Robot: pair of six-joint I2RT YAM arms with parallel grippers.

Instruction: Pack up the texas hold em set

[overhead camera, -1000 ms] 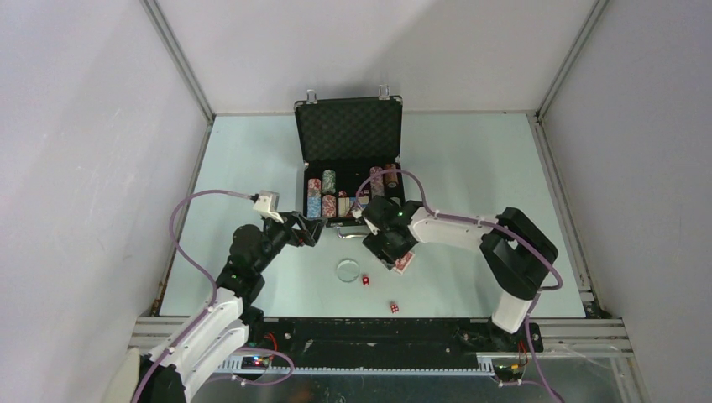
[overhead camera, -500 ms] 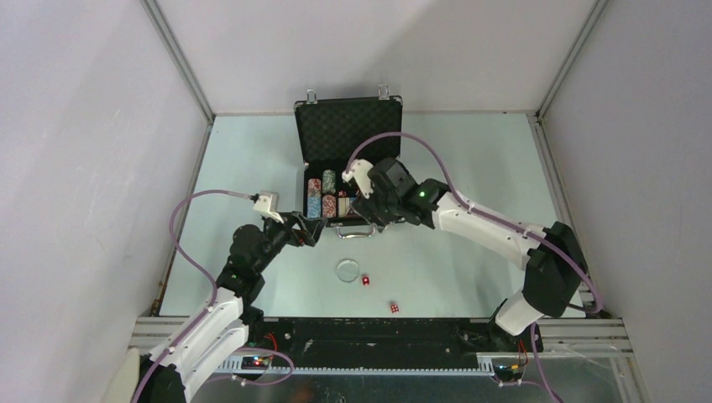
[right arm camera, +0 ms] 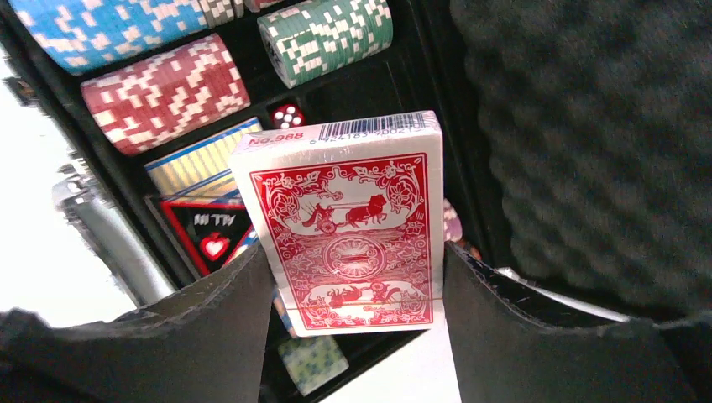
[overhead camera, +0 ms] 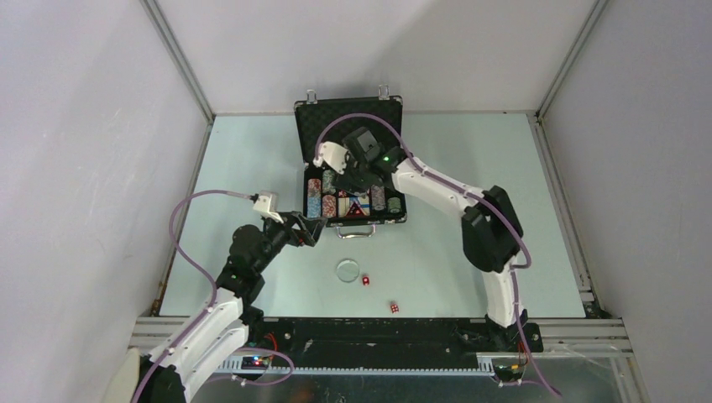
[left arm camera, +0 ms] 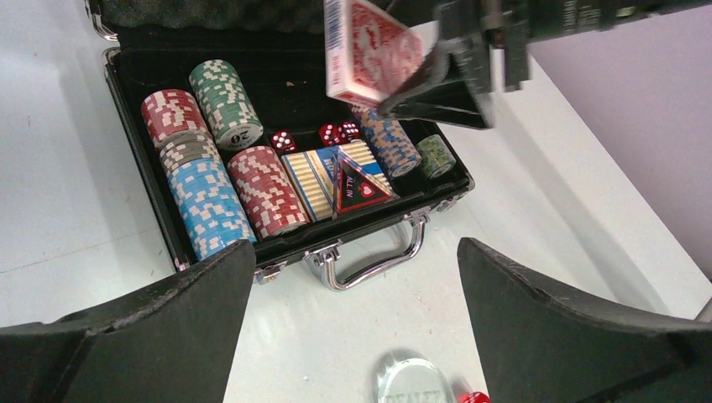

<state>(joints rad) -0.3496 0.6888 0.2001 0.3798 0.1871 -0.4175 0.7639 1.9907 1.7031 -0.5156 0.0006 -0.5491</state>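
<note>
Above the briefcase (overhead camera: 306, 122), card deck (right arm camera: 348, 231).

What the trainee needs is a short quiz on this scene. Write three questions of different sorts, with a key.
1. True or false: the left gripper is closed on a chip stack.
2. What does the right gripper hold above the open briefcase? A) a blue chip stack B) the red-backed card deck C) the silver handle
3. How many red dice lie on the table, outside the briefcase?

Key: 1 false, it is open and empty; 2 B; 3 two.
</note>
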